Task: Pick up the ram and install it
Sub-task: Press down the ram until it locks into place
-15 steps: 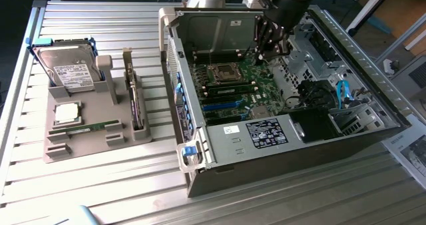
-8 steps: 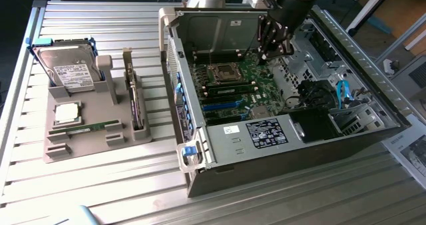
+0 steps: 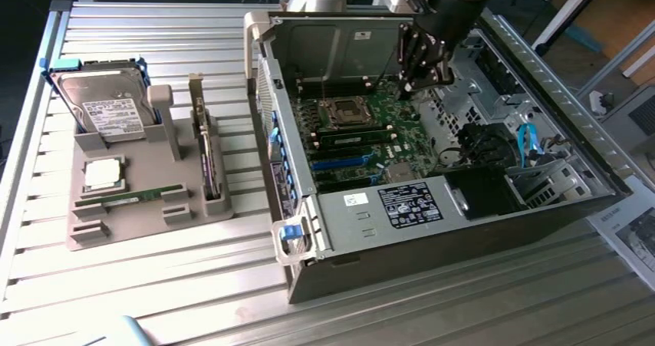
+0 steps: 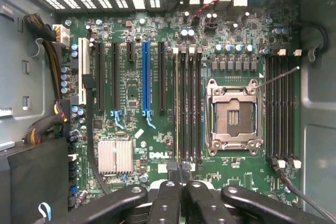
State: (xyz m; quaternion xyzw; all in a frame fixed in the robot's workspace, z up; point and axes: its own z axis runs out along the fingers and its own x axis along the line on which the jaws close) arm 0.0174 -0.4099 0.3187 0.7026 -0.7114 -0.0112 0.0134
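Observation:
The open computer case (image 3: 409,277) lies on its side with the green motherboard (image 4: 157,150) facing up. My gripper (image 3: 415,85) hangs inside the case above the board, beside the empty processor socket (image 4: 233,116). Its black fingers (image 4: 172,167) are shut with nothing visible between them, just above one end of the memory slots. A thin green-edged stick (image 4: 176,103) stands in the slot nearest the fingertips; I cannot tell if they touch it. A green ram stick (image 3: 128,199) stands on its edge in the grey holder (image 3: 133,227) on the exterior view's left.
The grey holder also carries a silver hard drive (image 3: 103,112), a square processor (image 3: 103,173) and an upright card (image 3: 210,158). Case walls, a blue cable (image 3: 527,143) and the drive cage surround the gripper. A silver heatsink (image 4: 115,156) sits on the board. The table is slatted metal.

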